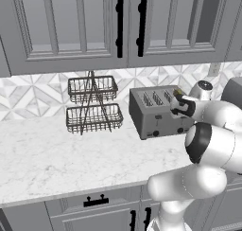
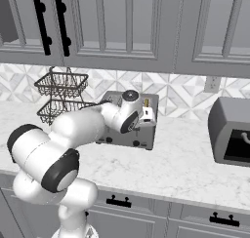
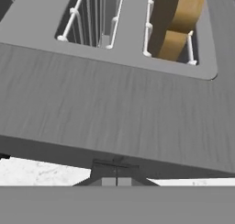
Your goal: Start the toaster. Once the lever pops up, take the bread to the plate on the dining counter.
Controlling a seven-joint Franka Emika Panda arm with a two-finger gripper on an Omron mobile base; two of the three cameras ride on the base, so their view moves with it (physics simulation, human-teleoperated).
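Right now your gripper sits pressed together over the toaster's front edge, holding nothing. You'll find the bread standing in the toaster's end slot; it looks light, stiff and crumbly, so pinch its exposed top edge gently.

The robot arm is built of glossy white rounded segments joined by broad dark, nearly black bands at the joints, its thick bulbous lower links narrowing to a slimmer wrist capped by a dark disc with a small pale centre.
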